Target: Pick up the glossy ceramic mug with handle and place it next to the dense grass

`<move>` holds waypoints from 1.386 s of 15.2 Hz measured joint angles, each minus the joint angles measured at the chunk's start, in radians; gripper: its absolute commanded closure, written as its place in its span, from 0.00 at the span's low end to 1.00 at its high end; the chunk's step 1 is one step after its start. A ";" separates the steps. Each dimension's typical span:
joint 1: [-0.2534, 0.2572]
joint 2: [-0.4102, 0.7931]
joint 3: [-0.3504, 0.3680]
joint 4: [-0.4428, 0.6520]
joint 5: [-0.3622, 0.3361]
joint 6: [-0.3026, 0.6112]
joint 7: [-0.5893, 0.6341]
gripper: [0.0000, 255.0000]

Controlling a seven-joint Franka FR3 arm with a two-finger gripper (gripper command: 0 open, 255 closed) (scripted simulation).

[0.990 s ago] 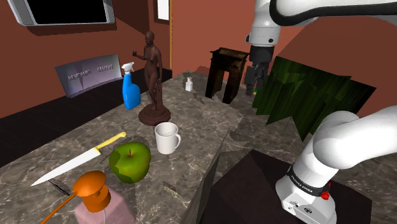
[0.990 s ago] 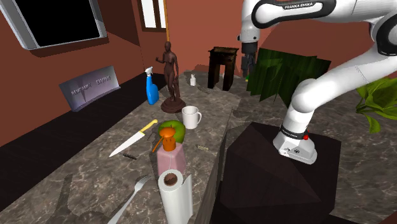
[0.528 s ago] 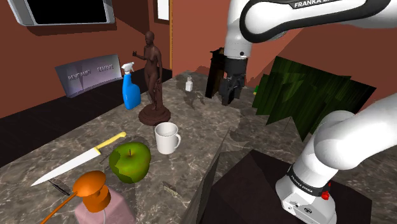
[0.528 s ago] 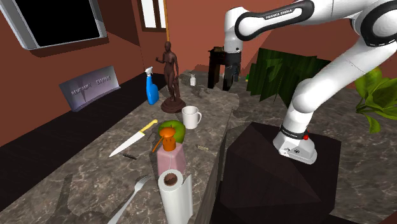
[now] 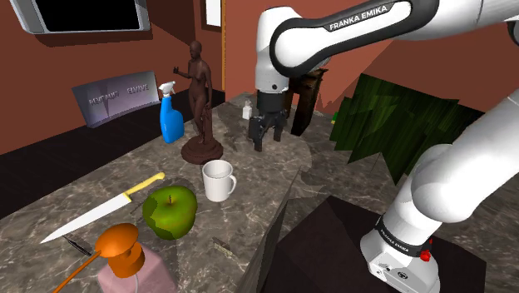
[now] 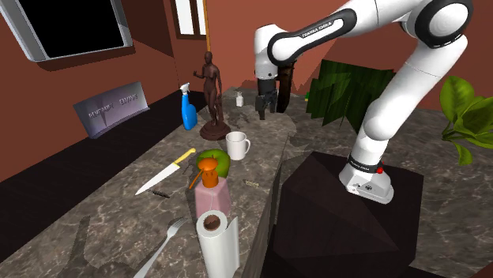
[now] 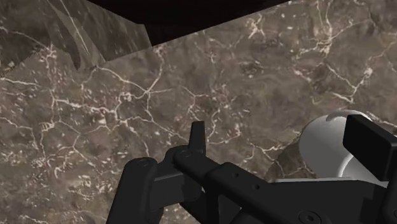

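A white mug (image 5: 219, 180) with its handle toward the shoulder view's right stands upright on the marble counter (image 5: 258, 179), between a brown statue and a green apple. In the second exterior view the mug (image 6: 236, 145) sits mid-counter. My gripper (image 5: 266, 137) hangs open above the counter, behind the mug and apart from it, with nothing between its fingers. Seen from the second exterior camera, the gripper (image 6: 263, 112) is level with the statue's base. Along the hand, the mug (image 7: 324, 147) shows partly behind one finger (image 7: 369, 149). The dark green grass block (image 5: 399, 125) stands beyond the counter's edge.
A brown statue (image 5: 200, 100), a blue spray bottle (image 5: 170, 118) and a small white bottle (image 5: 247, 109) stand behind the mug. An apple (image 5: 170, 211), a knife (image 5: 108, 208) and an orange-capped bottle (image 5: 125, 258) lie nearer. A dark stool (image 5: 303, 96) stands behind the arm.
The arm has swung from in front of the grass toward the shoulder view's left and come down over the counter, nearer the mug. The fingers stayed open. The mug has not moved.
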 measured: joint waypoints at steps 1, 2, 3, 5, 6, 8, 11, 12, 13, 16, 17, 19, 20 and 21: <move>0.002 0.032 0.010 0.019 -0.003 0.015 0.014 0.00; 0.005 0.068 0.020 0.038 -0.008 0.034 0.028 0.00; 0.008 0.097 0.030 0.053 -0.011 0.050 0.042 0.00; 0.016 0.181 0.051 0.102 -0.029 0.087 0.078 0.00; 0.022 0.211 0.061 0.127 -0.036 0.095 0.099 0.00; 0.034 0.305 0.077 0.198 -0.065 0.120 0.141 0.00; 0.046 0.373 0.086 0.230 -0.086 0.155 0.170 0.00; 0.048 0.383 0.087 0.227 -0.089 0.169 0.172 0.00; 0.049 0.390 0.087 0.219 -0.091 0.184 0.175 0.00; 0.052 0.407 0.088 0.197 -0.096 0.222 0.177 0.00; 0.053 0.412 0.088 0.191 -0.097 0.232 0.179 0.00; 0.054 0.415 0.088 0.188 -0.099 0.240 0.179 0.00; 0.054 0.417 0.088 0.188 -0.099 0.241 0.180 0.00; 0.054 0.418 0.088 0.188 -0.100 0.242 0.180 0.00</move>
